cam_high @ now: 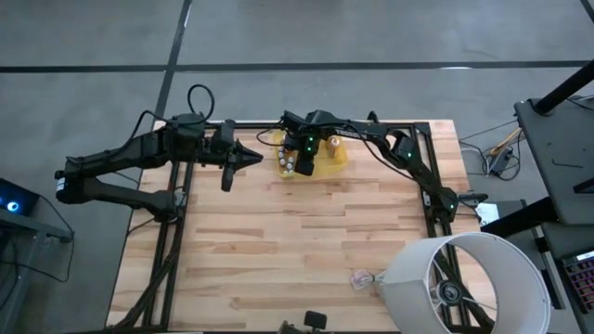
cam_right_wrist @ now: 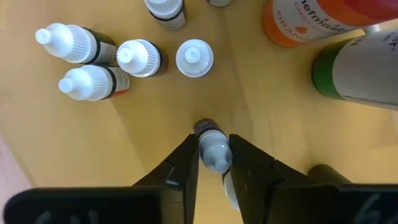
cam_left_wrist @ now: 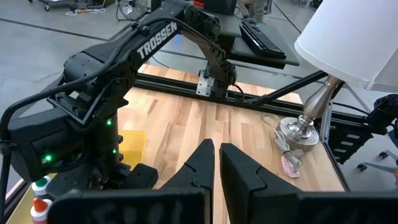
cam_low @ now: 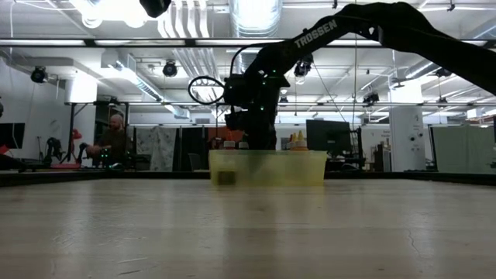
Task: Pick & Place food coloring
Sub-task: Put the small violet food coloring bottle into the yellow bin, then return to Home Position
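Bright ceiling lights [cam_low: 116,9] glare in the low view, leaving the arm silhouetted.

The right pincer [cam_high: 299,153] hangs over the yellow tray [cam_high: 336,167] at the far edge of the wooden worktop [cam_high: 297,241], above small white-capped bottles [cam_high: 289,163]. The left pincer [cam_high: 252,156] points at the tray from just beside it. A white lampshade [cam_high: 464,283] fills the near right corner.

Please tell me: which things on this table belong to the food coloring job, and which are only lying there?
For the job:
- food coloring bottles
- yellow tray that holds them
- right tool, slightly open around one small bottle inside the tray

Only lying about:
- lamp at the table's corner
- crumpled plastic scrap beside it
- left tool, shut, idle beside the tray
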`<state>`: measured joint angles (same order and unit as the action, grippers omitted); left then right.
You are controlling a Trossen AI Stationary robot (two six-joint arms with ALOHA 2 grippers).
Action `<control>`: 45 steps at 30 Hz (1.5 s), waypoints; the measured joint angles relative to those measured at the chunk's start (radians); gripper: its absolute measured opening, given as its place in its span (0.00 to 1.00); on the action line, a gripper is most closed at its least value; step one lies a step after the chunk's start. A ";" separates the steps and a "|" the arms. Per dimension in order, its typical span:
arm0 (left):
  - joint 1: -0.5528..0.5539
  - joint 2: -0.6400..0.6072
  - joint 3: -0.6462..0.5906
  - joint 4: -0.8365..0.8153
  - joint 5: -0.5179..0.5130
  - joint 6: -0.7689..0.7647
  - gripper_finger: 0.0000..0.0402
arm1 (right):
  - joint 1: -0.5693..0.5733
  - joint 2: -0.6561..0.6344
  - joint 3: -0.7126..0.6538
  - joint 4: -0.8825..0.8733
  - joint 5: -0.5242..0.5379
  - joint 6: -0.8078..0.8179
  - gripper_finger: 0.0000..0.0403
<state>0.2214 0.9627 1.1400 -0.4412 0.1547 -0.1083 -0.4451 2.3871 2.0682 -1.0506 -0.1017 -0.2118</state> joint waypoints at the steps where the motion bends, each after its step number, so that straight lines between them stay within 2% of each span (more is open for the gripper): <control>1: 0.000 0.000 0.000 0.000 0.000 0.000 0.00 | 0.000 0.000 0.000 0.000 0.000 0.000 0.19; 11: 0.000 0.000 0.000 0.000 0.000 0.000 0.00 | 0.000 0.000 0.000 0.003 -0.002 0.003 0.31; 16: 0.000 0.000 0.000 0.000 0.000 0.002 0.00 | 0.000 -0.003 0.001 -0.005 -0.003 0.003 0.33; 23: 0.000 0.000 0.000 0.000 0.000 -0.005 0.00 | 0.000 -0.005 0.075 -0.061 -0.005 -0.001 0.34; 33: 0.000 0.000 0.000 0.000 0.011 0.002 0.00 | 0.017 -0.012 0.289 -0.203 -0.015 -0.005 0.28; 40: 0.000 0.000 0.000 0.000 0.012 -0.003 0.00 | 0.039 -0.078 0.273 -0.185 -0.102 0.027 0.15; 45: 0.000 0.000 0.000 -0.001 0.012 -0.004 0.00 | 0.060 -0.105 0.275 -0.190 -0.113 0.031 0.04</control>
<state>0.2214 0.9630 1.1400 -0.4419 0.1669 -0.1123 -0.3846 2.2824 2.3428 -1.2401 -0.2145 -0.1808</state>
